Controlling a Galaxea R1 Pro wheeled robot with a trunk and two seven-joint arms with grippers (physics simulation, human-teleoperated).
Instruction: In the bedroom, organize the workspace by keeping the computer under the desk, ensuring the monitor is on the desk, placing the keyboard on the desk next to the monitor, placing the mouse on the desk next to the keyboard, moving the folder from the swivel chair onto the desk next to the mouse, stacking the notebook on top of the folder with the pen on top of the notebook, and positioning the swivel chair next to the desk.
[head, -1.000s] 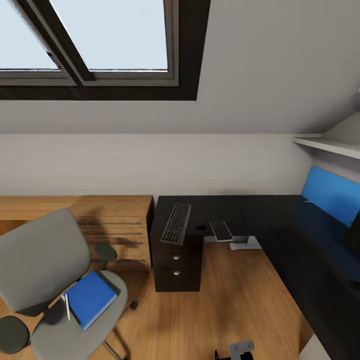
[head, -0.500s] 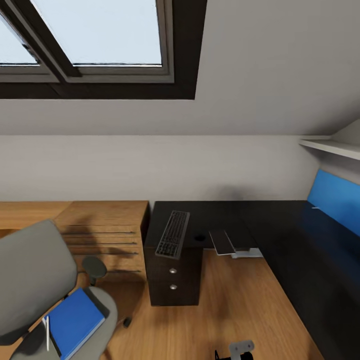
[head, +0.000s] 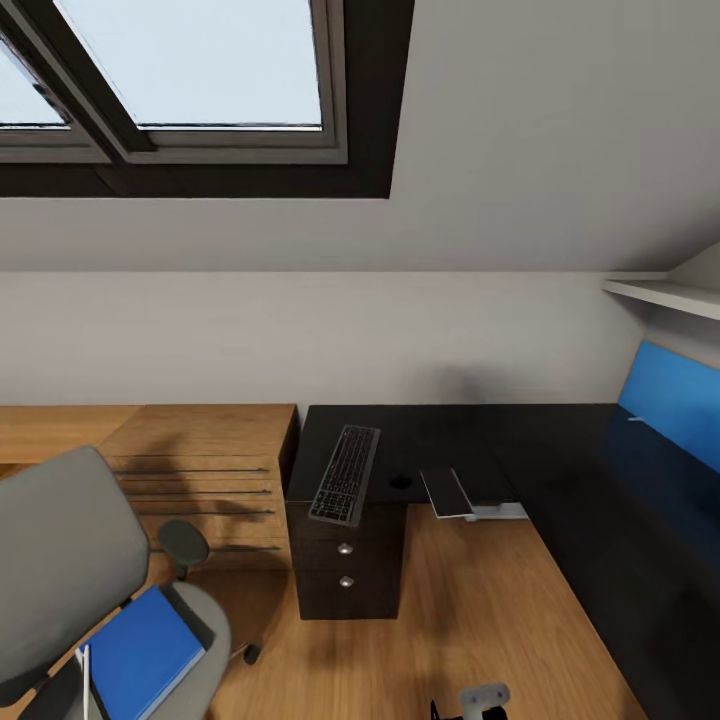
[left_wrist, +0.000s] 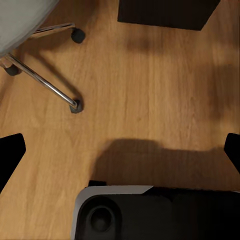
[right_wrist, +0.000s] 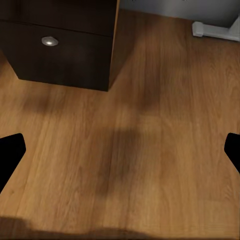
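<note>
From the head camera I see the keyboard (head: 346, 474) lying on the tabletop (head: 450, 440), the blue folder (head: 138, 652) on the swivel chair (head: 70, 560). My left claw (left_wrist: 120, 152) hangs spread over floor, chair casters (left_wrist: 76, 105) ahead. My right claw (right_wrist: 120, 152), spread too, faces the drawer unit (right_wrist: 60, 45), parked for driving.

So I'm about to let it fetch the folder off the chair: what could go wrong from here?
1. The pen lies loose beside the folder on the chair; lifting the folder may knock it off.
2. The chair stands on casters, so a push could roll it away.
3. The keyboard overhangs the desk edge and could be bumped down.
</note>
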